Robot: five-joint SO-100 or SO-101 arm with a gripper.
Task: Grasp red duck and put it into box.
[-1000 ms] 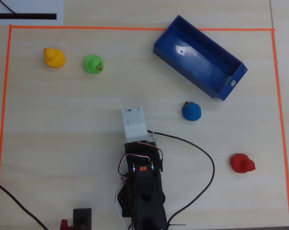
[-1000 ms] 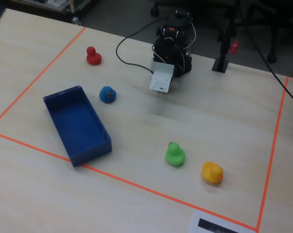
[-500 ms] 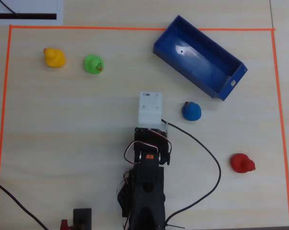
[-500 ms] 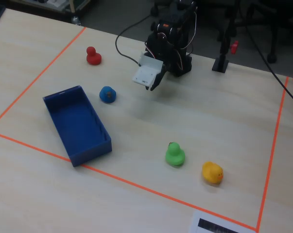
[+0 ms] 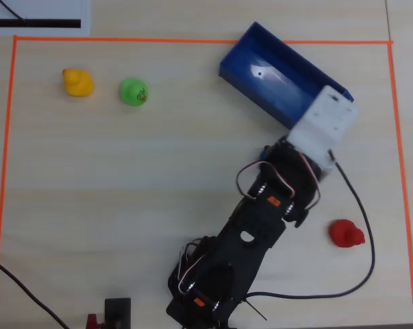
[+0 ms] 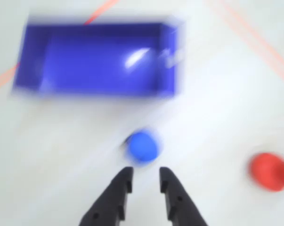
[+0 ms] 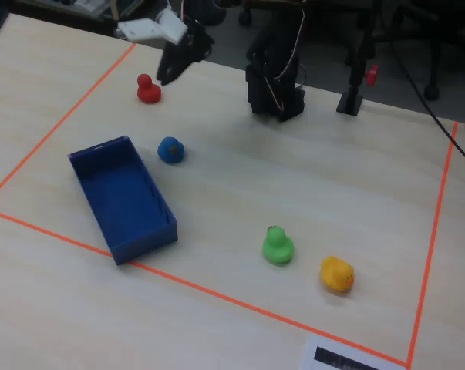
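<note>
Red duck (image 6: 270, 170) lies well right of my empty, slightly parted claw (image 6: 143, 180), which points at the blue duck (image 6: 142, 145).

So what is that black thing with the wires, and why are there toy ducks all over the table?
That black thing is a small robot arm with a two-finger gripper, like a pincher. One picture looks straight down at the table, one looks from the side, and one comes from a camera riding on the arm's wrist, so you see the black fingers up close. On the table are a red duck, a blue duck, a green duck, a yellow duck and a blue box, inside an orange tape border. The gripper is a little open and holds nothing. It hangs above the table near the blue duck.
</note>
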